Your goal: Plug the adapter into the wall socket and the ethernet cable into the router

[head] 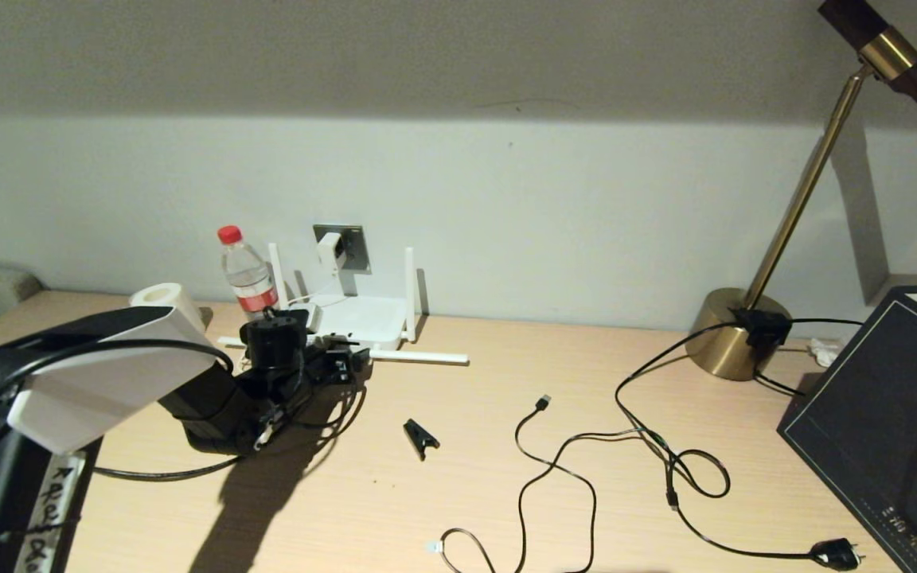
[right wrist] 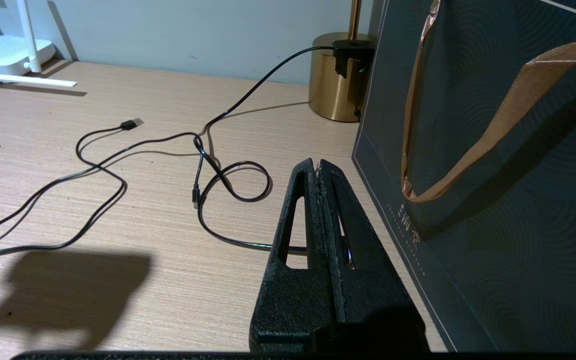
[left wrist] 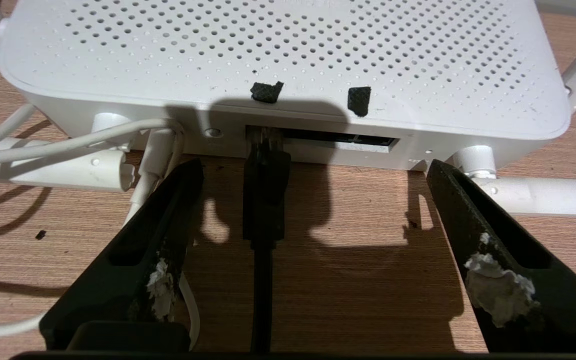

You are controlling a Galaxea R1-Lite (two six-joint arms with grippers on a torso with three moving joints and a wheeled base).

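Observation:
The white router (head: 363,314) lies against the wall with its antennas spread. Just above it, the white adapter (head: 329,251) sits in the grey wall socket (head: 349,247), its white cord (left wrist: 68,147) running to the router. My left gripper (left wrist: 314,167) is open right in front of the router's (left wrist: 288,60) port edge. The black ethernet cable (left wrist: 265,190) lies between the fingers, touching neither, its tip inside the leftmost port. My right gripper (right wrist: 318,167) hovers shut and empty over the table's right side.
A water bottle (head: 247,274) and a paper roll (head: 164,298) stand left of the router. A black clip (head: 420,436), a thin USB cable (head: 542,402) and a black plug (head: 837,553) lie mid-table. A brass lamp base (head: 737,330) and a dark bag (head: 888,414) fill the right.

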